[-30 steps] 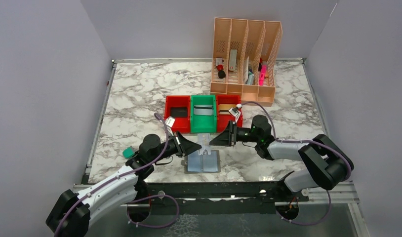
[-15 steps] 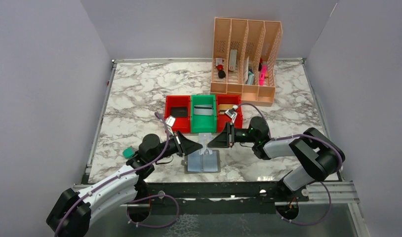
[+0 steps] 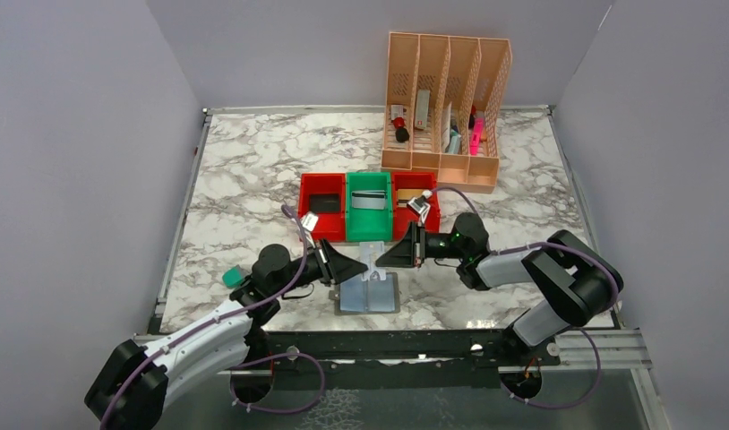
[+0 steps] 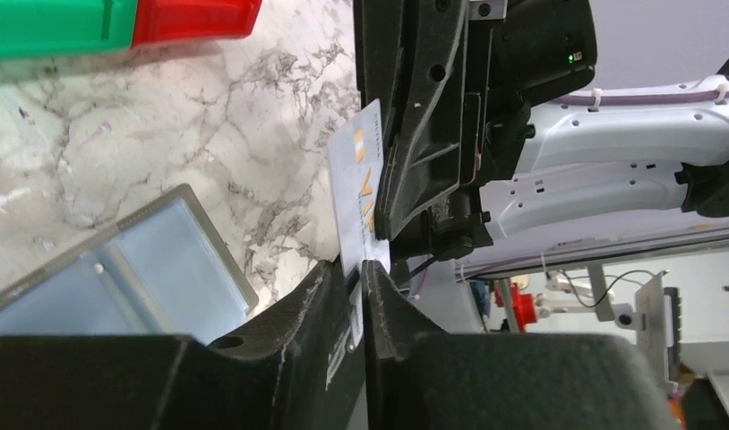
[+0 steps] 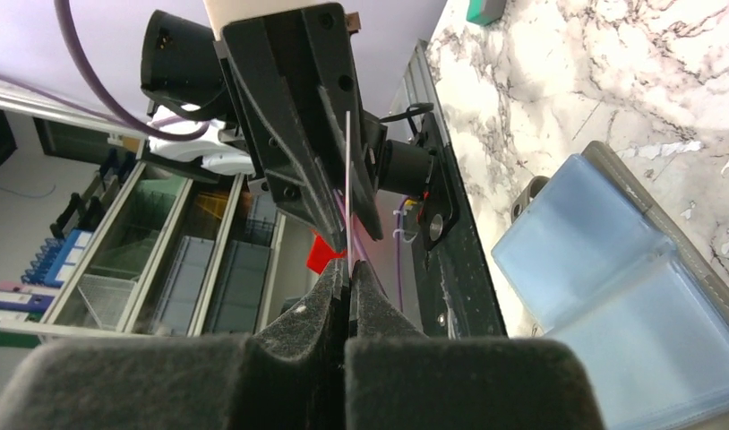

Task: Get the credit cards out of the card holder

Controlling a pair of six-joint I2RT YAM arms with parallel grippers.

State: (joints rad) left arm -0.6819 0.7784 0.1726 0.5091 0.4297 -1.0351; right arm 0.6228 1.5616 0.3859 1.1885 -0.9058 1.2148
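Note:
The grey card holder [image 3: 368,293] lies open on the marble table, its light blue pockets up; it also shows in the left wrist view [image 4: 137,269] and the right wrist view [image 5: 612,296]. Above its far edge a pale silver-grey credit card [image 3: 372,260] is held flat between both grippers. My left gripper [image 3: 359,266] is letting go of the card's left end [image 4: 361,193], jaws just opening around it. My right gripper [image 3: 383,258] is shut on the opposite end, where the card shows as a thin line [image 5: 347,179] reaching from the fingertips. Dark and grey cards lie in the bins behind.
A red bin [image 3: 322,204], a green bin [image 3: 368,208] and another red bin [image 3: 415,206] stand just behind the grippers. A tall peach organiser [image 3: 446,107] is at the back right. A small teal block [image 3: 232,277] sits by the left arm.
The right gripper moved slightly left at the card and closed its jaws on it. The left gripper kept its place with the card between its jaws.

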